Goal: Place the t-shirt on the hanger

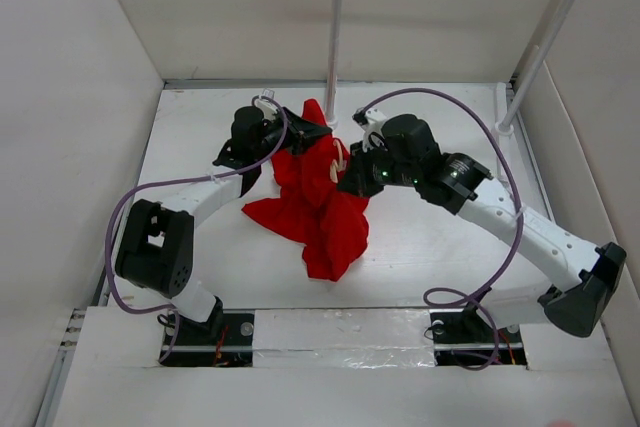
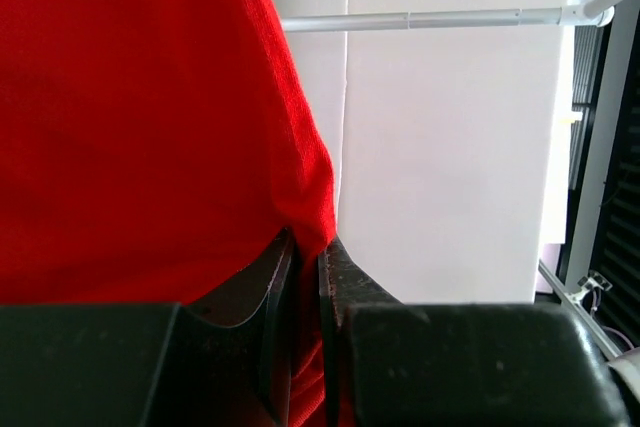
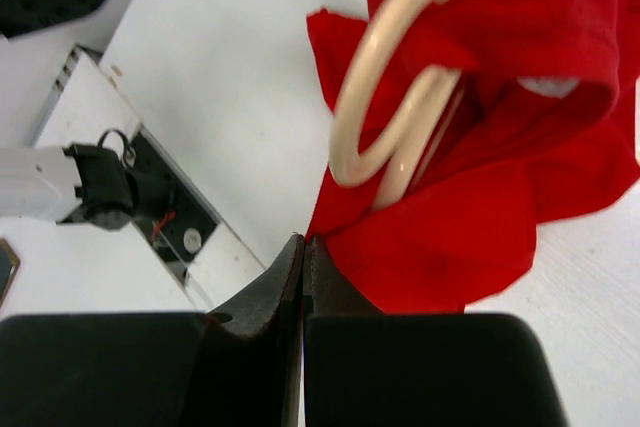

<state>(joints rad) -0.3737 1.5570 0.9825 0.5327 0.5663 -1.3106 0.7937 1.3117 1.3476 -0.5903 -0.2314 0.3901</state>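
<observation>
My left pincer [image 2: 308, 247] — jaws pressed on a fold of the t-shirt [image 2: 130, 117], red cloth bulging above and left of the tips. My right pincer [image 3: 303, 245] — jaws shut flat, cloth edge touching the tips; the hanger [image 3: 385, 97] sits just beyond, half buried in cloth.

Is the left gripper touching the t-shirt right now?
Touching. The left wrist view shows the t-shirt running down into the left gripper, pinched between its nearly closed jaws.
</observation>
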